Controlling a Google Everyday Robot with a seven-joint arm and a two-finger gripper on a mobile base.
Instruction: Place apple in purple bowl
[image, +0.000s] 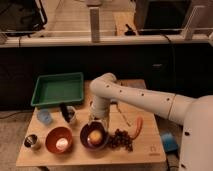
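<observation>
The purple bowl (86, 143) stands near the table's front edge, just right of the orange-red bowl. The apple (95, 137), round and orange-yellow, lies inside the purple bowl. My gripper (96, 124) hangs from the white arm straight above the bowl, directly over the apple and very close to it. I cannot tell whether it touches the apple.
The orange-red bowl (52, 136) holds a pale round object (61, 144). A green tray (58, 89) stands at the back left. A carrot (137, 126) and dark grapes (120, 139) lie right of the purple bowl. A blue cup (44, 116), a metal cup (32, 141) and a white cup (67, 114) stand on the left.
</observation>
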